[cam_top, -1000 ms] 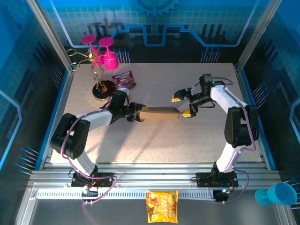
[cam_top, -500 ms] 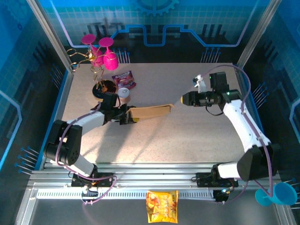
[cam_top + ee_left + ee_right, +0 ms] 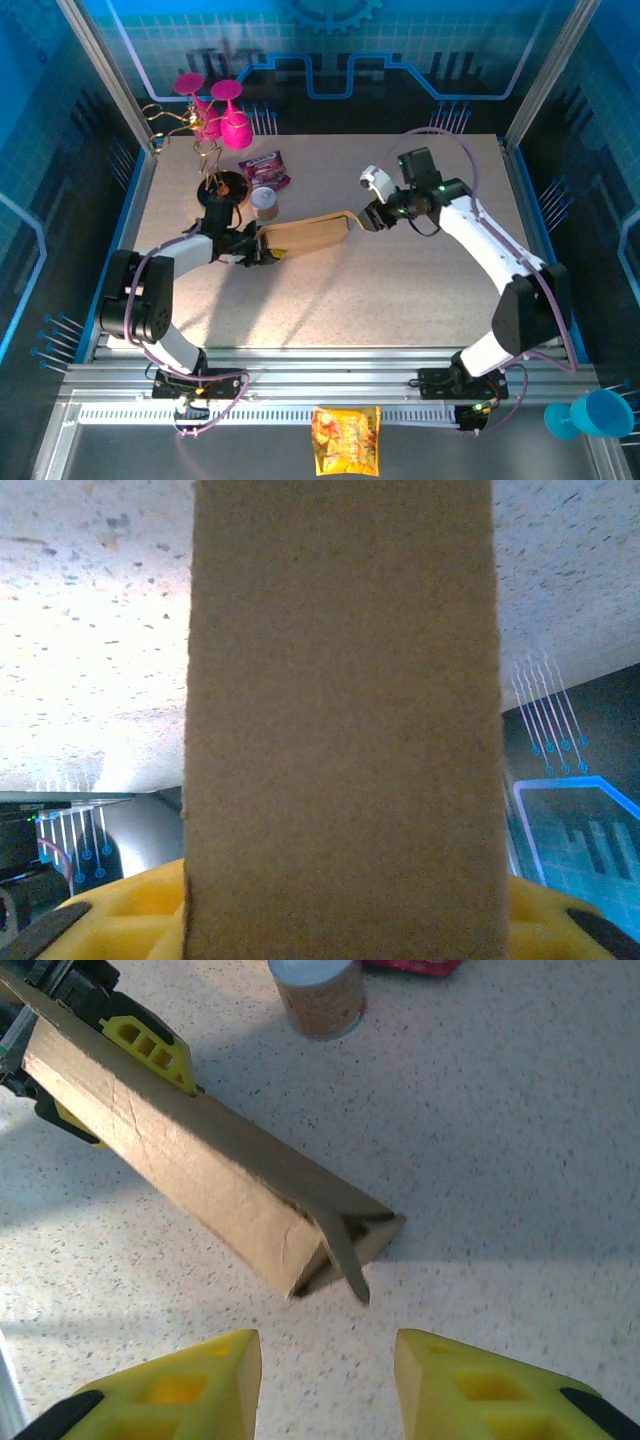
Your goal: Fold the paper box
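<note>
Hidden by cardboard: in the left wrist view the paper box (image 3: pixel 340 730) stands as a brown slab across the middle. It covers the fingertips, so only part of each yellow finger (image 3: pixel 110 920) shows at the bottom edge.
Cut off: in the right wrist view the far end of the box runs out at the top left corner.
Hard to make out: from above, I cannot tell whether the box's free end rests on the table (image 3: pixel 400 290) or hangs just over it.
Paper box: it lies mid-table (image 3: pixel 308 234), long and narrow, folded to a three-sided tube. A loose flap sticks out at its open end (image 3: pixel 200 1175).
Left gripper: it is clamped on the box's left end (image 3: pixel 262 246), with a yellow finger on either face (image 3: pixel 105 1085).
Right gripper: its jaws are partly apart with nothing between them (image 3: pixel 325 1380). It sits just short of the box's open end (image 3: pixel 368 217), not touching it.
Nearby: a small white-lidded jar (image 3: pixel 264 198) stands just behind the box.
</note>
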You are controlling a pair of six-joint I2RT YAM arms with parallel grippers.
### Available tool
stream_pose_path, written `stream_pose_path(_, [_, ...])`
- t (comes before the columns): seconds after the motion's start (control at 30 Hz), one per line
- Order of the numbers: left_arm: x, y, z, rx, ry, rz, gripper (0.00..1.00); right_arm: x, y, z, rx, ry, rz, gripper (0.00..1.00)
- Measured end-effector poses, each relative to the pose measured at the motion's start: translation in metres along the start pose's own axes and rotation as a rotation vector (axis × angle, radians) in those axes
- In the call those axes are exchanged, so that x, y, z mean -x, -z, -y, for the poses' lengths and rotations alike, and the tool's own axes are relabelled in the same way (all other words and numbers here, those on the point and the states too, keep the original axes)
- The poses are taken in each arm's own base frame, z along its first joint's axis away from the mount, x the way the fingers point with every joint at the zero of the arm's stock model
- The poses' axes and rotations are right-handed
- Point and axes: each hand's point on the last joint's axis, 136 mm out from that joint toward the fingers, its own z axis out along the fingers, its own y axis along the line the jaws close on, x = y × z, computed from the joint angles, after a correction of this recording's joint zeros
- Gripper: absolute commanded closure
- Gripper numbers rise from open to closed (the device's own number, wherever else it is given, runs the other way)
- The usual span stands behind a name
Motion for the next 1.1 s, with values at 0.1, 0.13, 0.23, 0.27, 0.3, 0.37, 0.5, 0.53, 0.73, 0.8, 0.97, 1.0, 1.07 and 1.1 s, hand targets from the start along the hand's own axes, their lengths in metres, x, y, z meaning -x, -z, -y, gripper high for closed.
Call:
stream_pose_path(0.1, [0.004, 0.0, 0.0, 0.006, 0.007, -0.011, 0.64, 0.01, -0.014, -0.002, 0.009, 0.039, -0.03, 0.66])
stream_pose_path(0.13, [0.005, -0.001, 0.0, 0.007, 0.009, -0.015, 0.64, 0.012, -0.018, -0.003, 0.011, 0.046, -0.043, 0.68])
stream_pose_path(0.23, [0.007, -0.001, 0.001, 0.011, 0.011, -0.029, 0.64, 0.014, -0.032, -0.005, 0.019, 0.066, -0.083, 0.73])
stream_pose_path(0.27, [0.008, -0.001, 0.001, 0.012, 0.012, -0.033, 0.64, 0.014, -0.036, -0.005, 0.021, 0.069, -0.098, 0.75])
stream_pose_path(0.3, [0.008, -0.001, 0.001, 0.013, 0.01, -0.036, 0.64, 0.013, -0.039, -0.006, 0.023, 0.07, -0.108, 0.75])
stream_pose_path(0.37, [0.008, -0.001, 0.001, 0.012, 0.005, -0.038, 0.64, 0.009, -0.042, -0.007, 0.023, 0.071, -0.131, 0.78])
stream_pose_path(0.5, [0.007, -0.002, 0.002, 0.012, -0.001, -0.045, 0.63, 0.005, -0.043, -0.008, 0.014, 0.069, -0.153, 0.89])
stream_pose_path(0.53, [0.007, -0.002, 0.002, 0.012, -0.002, -0.045, 0.62, 0.006, -0.043, -0.007, 0.009, 0.068, -0.155, 0.91])
stream_pose_path(0.73, [0.012, -0.005, 0.005, 0.004, 0.0, -0.037, 0.49, 0.009, -0.044, -0.003, -0.021, 0.064, -0.166, 1.0])
stream_pose_path(0.8, [0.022, -0.008, 0.004, 0.003, 0.021, -0.013, 0.43, 0.007, -0.046, -0.003, -0.025, 0.055, -0.174, 1.0])
stream_pose_path(0.97, [0.033, -0.012, 0.007, -0.021, 0.062, 0.002, 0.32, 0.008, -0.048, -0.002, -0.041, 0.005, -0.179, 1.0])
stream_pose_path(1.0, [0.033, -0.011, 0.009, -0.03, 0.065, 0.001, 0.31, 0.009, -0.049, -0.001, -0.043, -0.006, -0.177, 1.0])
stream_pose_path(1.07, [0.033, -0.011, 0.012, -0.043, 0.065, -0.003, 0.31, 0.013, -0.052, -0.001, -0.048, -0.031, -0.175, 1.0])
stream_pose_path(1.1, [0.033, -0.011, 0.014, -0.049, 0.063, -0.005, 0.31, 0.014, -0.053, 0.0, -0.052, -0.044, -0.175, 1.0])
